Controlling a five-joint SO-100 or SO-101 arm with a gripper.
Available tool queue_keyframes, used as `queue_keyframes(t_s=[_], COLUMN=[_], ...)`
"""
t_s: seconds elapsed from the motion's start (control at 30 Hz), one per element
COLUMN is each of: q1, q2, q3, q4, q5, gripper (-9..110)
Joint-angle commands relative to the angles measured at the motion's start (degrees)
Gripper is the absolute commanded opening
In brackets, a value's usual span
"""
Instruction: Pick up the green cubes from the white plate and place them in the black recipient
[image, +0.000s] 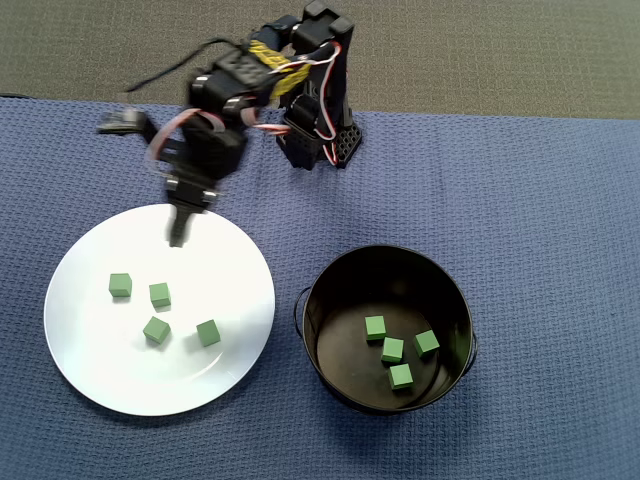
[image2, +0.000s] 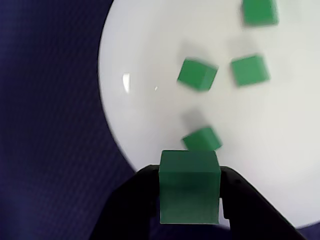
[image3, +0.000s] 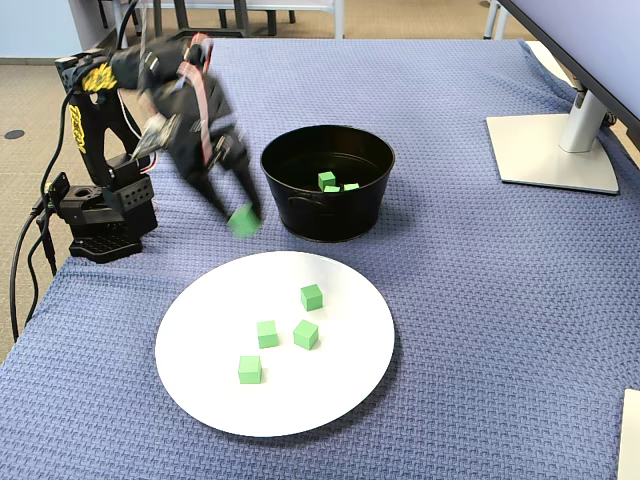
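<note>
Blue woven cloth covers the worktop (image3: 480, 300); no writing is legible; the wrist view shows the end effector (image2: 190, 192) pinching a green cube (image2: 190, 185) above the white plate (image2: 150, 45); four cubes (image: 398, 350) are seen inside the black recipient (image: 330, 275) overhead.

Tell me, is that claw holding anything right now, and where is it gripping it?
Yes. The gripper holds one green cube, its two fingers pressing on opposite side faces, with the cube's top sticking out above them in the wrist view.

A blurred robot arm (image3: 150, 90) at the left holds a green cube (image3: 243, 221) in its claw (image3: 244, 215) above the blue cloth-covered desk (image3: 480, 300). Four green cubes (image3: 285, 333) lie on a white plate (image3: 200, 390). Behind it, a black pot (image3: 330, 215) holds more cubes (image3: 335, 183).
</note>
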Motion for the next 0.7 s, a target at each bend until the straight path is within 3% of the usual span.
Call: queue_keyframes(t_s=[0.0, 0.17, 0.33, 0.37, 0.43, 0.47, 0.67], q1=[-15.3, -32.7, -43.2, -44.3, -46.1, -46.3, -39.3], q2=[3.3, -1.4, -8.3, -9.8, -11.8, -12.0, -7.4], q3=[-4.8, -6.6, -10.2, -10.8, -11.4, -11.5, -11.5], q4=[2.5, 2.0, 0.6, 0.6, 0.4, 0.4, 3.6], q5=[12.7, 20.8, 26.0, 26.2, 24.2, 22.9, 15.5], gripper=[0, 0, 0, 5, 29, 33, 31])
